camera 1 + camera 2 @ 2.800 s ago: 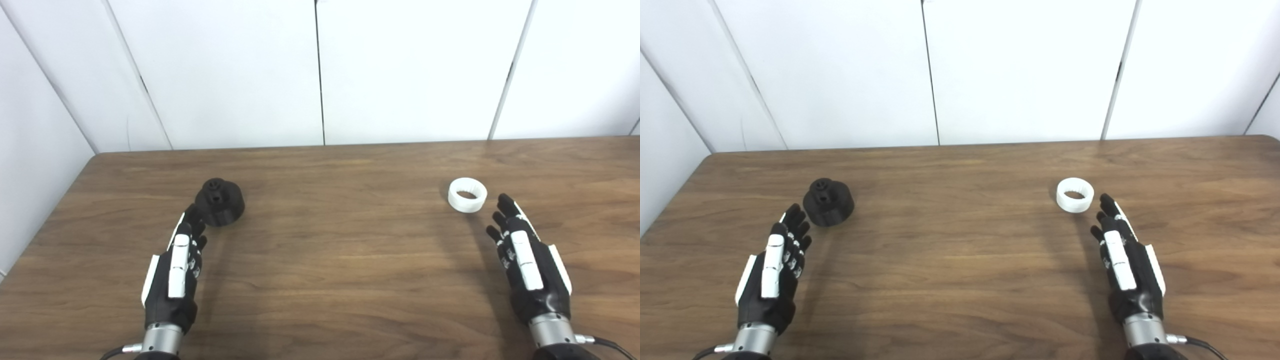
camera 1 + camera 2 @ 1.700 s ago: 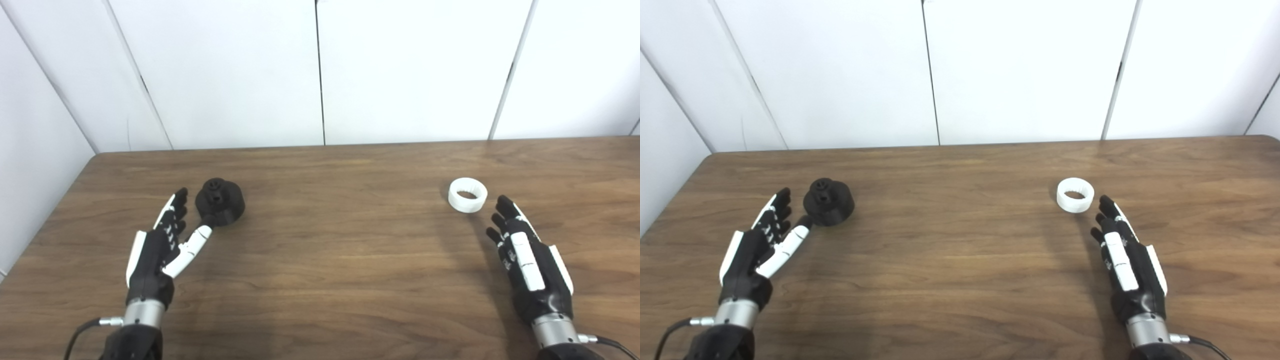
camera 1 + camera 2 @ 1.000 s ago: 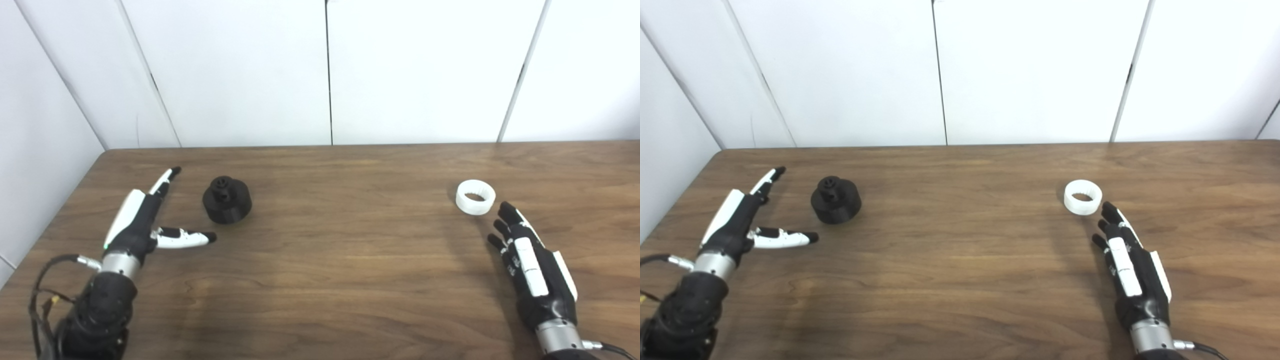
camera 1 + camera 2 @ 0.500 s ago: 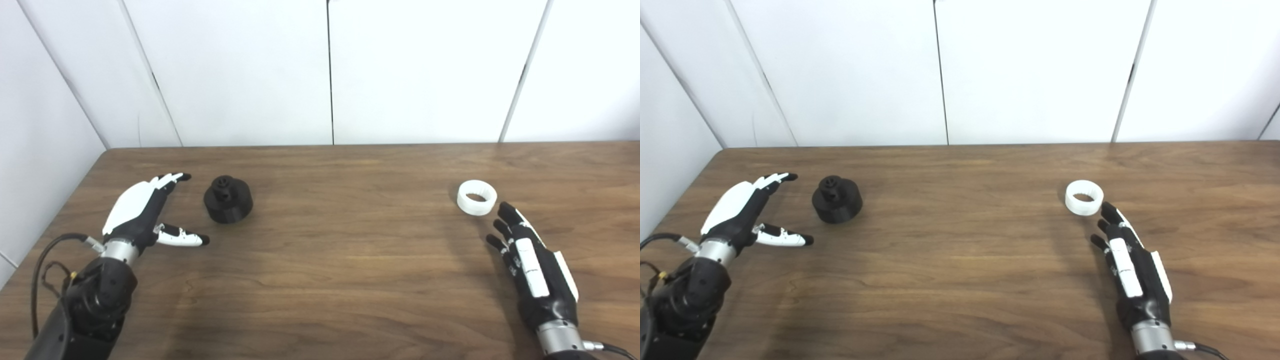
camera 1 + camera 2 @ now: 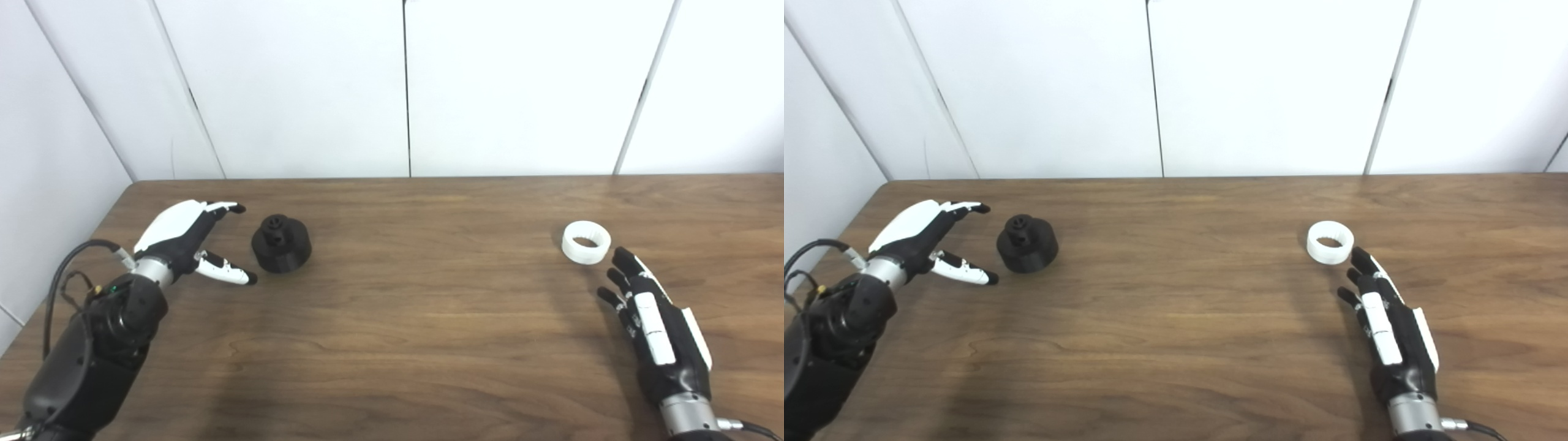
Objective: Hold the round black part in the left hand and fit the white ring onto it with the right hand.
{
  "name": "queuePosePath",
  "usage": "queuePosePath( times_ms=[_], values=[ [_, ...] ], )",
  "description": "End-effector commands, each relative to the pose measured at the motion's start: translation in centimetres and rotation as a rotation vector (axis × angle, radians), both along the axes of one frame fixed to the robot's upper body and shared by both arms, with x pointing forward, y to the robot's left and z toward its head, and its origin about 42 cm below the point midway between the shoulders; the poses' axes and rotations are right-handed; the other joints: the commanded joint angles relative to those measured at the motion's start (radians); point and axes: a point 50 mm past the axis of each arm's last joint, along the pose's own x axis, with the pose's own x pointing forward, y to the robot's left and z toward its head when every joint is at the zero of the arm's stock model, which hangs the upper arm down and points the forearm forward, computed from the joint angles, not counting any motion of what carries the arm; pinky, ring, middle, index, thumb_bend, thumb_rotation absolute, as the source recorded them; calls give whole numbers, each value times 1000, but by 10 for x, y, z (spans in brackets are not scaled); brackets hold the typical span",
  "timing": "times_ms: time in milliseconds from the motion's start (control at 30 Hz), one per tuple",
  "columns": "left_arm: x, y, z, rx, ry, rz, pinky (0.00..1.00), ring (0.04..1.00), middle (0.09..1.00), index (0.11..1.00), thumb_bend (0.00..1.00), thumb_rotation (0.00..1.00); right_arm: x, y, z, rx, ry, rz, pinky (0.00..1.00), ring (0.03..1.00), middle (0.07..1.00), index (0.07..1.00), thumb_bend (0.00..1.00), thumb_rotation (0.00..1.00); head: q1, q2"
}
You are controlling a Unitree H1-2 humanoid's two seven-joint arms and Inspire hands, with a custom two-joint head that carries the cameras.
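Both hands hold nothing, fingers spread: left hand (image 5: 184, 236) just beside the round black part (image 5: 281, 243), right hand (image 5: 656, 324) near the white ring (image 5: 586, 242); neither part shows legible writing.

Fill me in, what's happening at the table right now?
Nothing is held yet. The left hand is open, turned sideways beside the round black part, fingers and thumb spread toward it but not touching. The white ring lies on the wooden table at the right, with the right hand open and flat just short of it. Ring and part sit far apart, so the fitting has not begun.
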Motion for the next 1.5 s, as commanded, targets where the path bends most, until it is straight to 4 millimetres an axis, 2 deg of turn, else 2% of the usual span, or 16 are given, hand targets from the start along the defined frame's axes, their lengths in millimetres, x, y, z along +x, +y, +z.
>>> queuePosePath(
  times_ms=[0,267,400,933,1067,1467],
  values=[
    [13,6,33,49,-79,0,893,988,935,851,975,213,6,2,12,3,-77,21,881,942,943,900,604,804,1,1],
    [26,5,33,35,-30,0,889,994,947,859,949,216,3,2,11,6,-78,15,877,951,944,901,606,805,4,1],
    [32,4,33,50,-7,-6,878,995,945,860,953,252,2,2,12,-4,-76,3,848,940,937,895,609,807,0,2],
    [40,-7,24,39,32,-25,886,999,938,859,939,232,-2,0,13,2,-80,-7,846,945,936,898,614,804,-17,3],
    [43,-9,21,47,71,-36,900,1000,944,865,932,252,-4,-1,14,15,-76,-14,839,941,933,895,637,786,-16,5],
    [47,-15,21,30,124,-57,893,999,951,853,934,270,-6,-3,13,6,-77,-17,835,946,936,906,621,802,-22,8]
  ],
)
